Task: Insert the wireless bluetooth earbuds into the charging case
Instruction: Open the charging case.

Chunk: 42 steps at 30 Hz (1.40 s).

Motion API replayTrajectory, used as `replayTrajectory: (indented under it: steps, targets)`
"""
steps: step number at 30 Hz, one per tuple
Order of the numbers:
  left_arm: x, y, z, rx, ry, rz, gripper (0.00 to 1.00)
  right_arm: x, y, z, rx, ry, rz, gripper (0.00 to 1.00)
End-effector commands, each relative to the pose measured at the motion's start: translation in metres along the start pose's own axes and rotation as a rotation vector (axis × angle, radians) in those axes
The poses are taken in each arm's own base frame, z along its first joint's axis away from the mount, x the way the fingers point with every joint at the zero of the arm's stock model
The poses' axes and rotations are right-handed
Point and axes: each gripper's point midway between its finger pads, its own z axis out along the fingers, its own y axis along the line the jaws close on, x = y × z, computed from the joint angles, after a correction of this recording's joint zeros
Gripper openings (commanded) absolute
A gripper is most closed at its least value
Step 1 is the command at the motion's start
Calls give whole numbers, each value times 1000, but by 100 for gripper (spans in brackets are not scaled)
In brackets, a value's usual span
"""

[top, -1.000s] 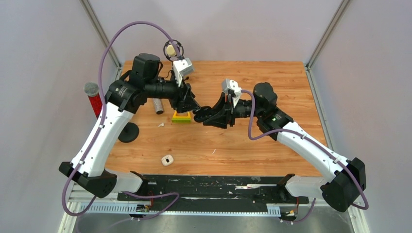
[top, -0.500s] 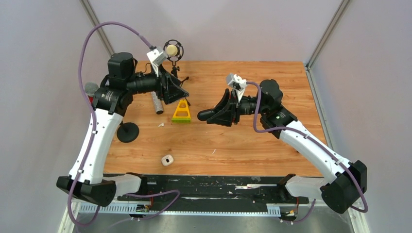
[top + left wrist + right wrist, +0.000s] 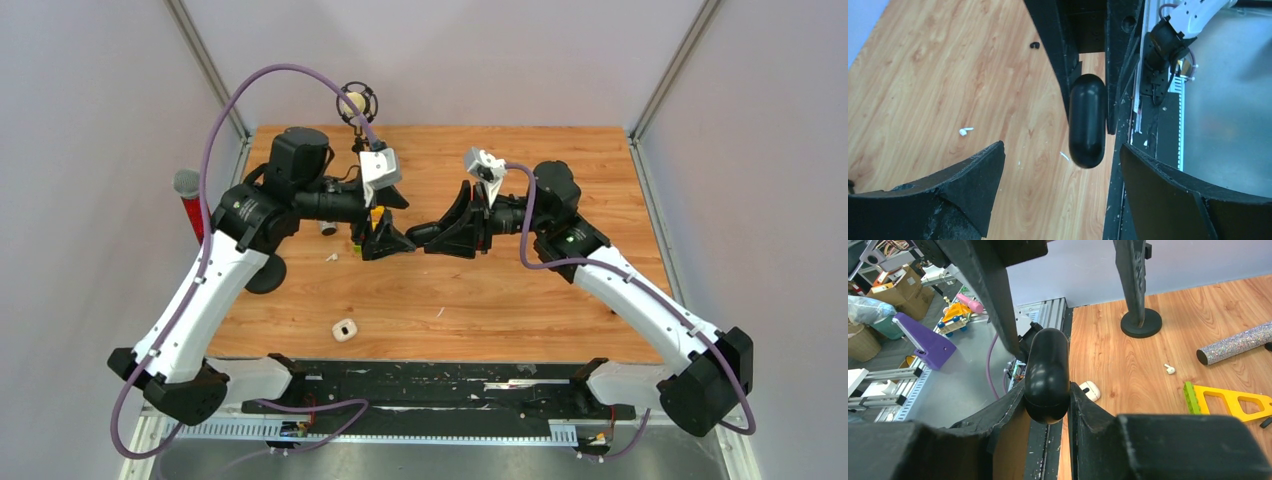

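Note:
The white charging case lies on the table near the front edge, left of centre; it also shows in the right wrist view. One tiny white earbud lies left of the yellow triangle, seen too in the right wrist view. A second white speck lies near the front centre. My right gripper is shut on a small black oval object, held above the table. My left gripper is open, its jaws facing that black object without touching it.
A yellow triangle with a green edge lies under the left gripper. A glittery cylinder lies behind it. A black stand base and a red microphone are at the left, and a small round stand at the back.
My left arm has swung from the back left down to the table centre, bringing its open gripper up to the right gripper. The right gripper has stayed nearly still with the black object.

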Motion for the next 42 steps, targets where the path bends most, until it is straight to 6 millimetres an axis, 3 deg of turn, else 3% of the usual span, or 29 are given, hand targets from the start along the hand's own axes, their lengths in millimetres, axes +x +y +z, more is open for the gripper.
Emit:
replayTrajectory:
  steps: [1,17,32,42]
  targets:
    - [-3,5,6,-21,26,34,92,-22,7,3,-35,-30,-62,0]
    - [-31,25,10,-100,-20,-7,86,-13,18,4,-81,-2,-109,0]
    - [-11,56,8,-240,78,50,78,-14,18,3,-78,-4,-107,0]
    - [0,59,9,-241,119,94,77,-17,19,6,-97,-5,-97,0]
